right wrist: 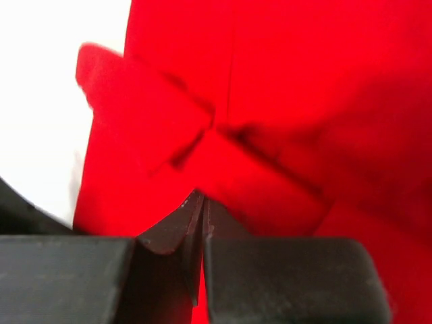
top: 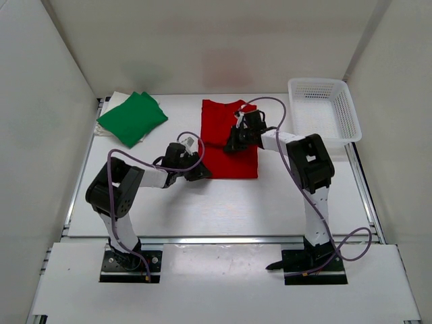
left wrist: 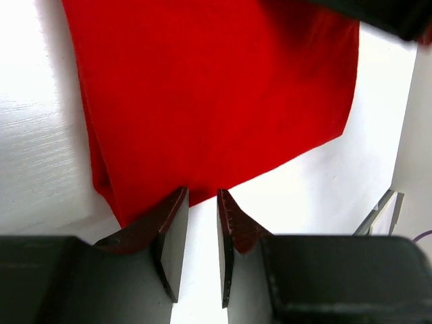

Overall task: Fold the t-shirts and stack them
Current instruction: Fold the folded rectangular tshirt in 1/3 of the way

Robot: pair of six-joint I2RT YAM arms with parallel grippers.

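Note:
The red t-shirt [top: 229,152] lies flat in the middle of the table, folded into a long strip. My right gripper [top: 236,143] is over its middle, and its jaws are pressed together on a raised fold of the red cloth [right wrist: 202,145]. My left gripper [top: 200,173] is at the shirt's near left corner, with its jaws a little apart, empty, and only bare table between them. The red edge [left wrist: 202,101] ends right at its fingertips [left wrist: 177,202]. The green t-shirt [top: 132,118] lies folded at the back left, with a pale cloth edge [top: 112,100] showing under it.
A white plastic mesh basket [top: 322,108] stands at the back right, beside the right arm. White walls close in the table on the left, back and right. Purple cables loop over both arms.

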